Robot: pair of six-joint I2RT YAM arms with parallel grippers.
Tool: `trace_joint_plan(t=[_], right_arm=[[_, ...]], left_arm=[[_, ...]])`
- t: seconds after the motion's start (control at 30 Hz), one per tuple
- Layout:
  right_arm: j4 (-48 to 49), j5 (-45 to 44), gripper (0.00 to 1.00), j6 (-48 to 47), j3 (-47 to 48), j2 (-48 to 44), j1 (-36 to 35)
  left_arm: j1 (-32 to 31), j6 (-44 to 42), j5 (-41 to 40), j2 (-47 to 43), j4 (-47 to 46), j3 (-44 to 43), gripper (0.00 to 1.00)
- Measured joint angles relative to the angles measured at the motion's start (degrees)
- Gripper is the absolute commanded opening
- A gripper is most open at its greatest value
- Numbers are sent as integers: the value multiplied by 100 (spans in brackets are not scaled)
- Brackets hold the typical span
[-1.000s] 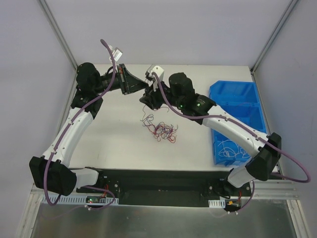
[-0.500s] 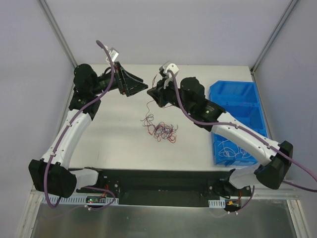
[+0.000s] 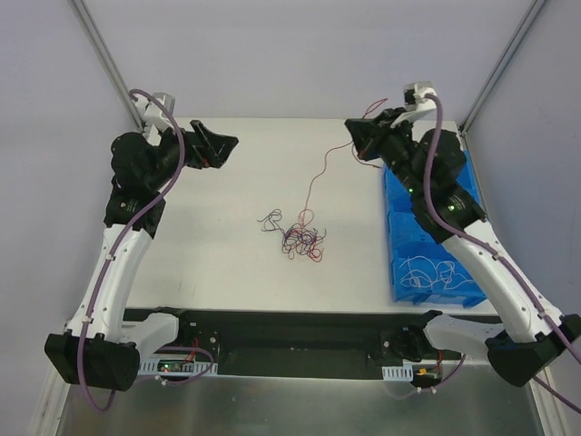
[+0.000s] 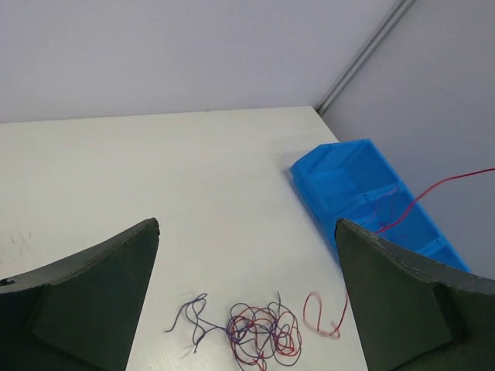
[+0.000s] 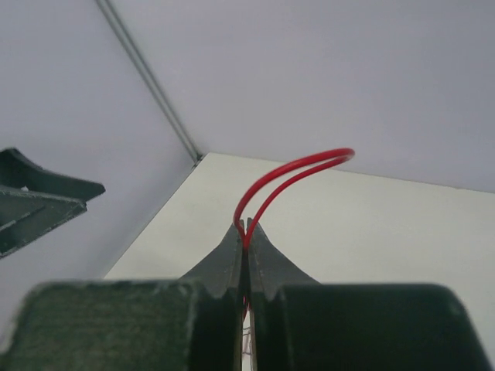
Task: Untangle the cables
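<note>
Right gripper is pressed tight on a red strand, raised over the table, left of the far end of the blue bin. That strand trails down to the cables, knotted mid-table, though it's hard to tell whether it's free of the clump. Left gripper hangs spread wide at far left, holding nothing. White wires lie in the bin.

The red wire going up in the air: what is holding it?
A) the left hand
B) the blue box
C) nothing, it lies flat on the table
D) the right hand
D: the right hand is pinched shut on the red wire, while the left hand is wide open and holds nothing.
</note>
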State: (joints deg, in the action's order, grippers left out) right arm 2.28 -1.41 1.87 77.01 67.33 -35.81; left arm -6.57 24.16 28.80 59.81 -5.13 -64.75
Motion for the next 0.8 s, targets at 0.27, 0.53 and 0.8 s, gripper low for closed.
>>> trace_joint_plan(t=[0.27,0.53,0.8], right_arm=[[-645,-444,1,107,177,-844,1137],[-1425,-1261,0,-238,310,-1233,1912],[-1882,-2896,0,-861,-313,-1351,2157]], left_arm=[[98,63,-144,695,332,0,91],[105,195,72,831,457,-2,91],[105,232,170,848,457,-2,90]])
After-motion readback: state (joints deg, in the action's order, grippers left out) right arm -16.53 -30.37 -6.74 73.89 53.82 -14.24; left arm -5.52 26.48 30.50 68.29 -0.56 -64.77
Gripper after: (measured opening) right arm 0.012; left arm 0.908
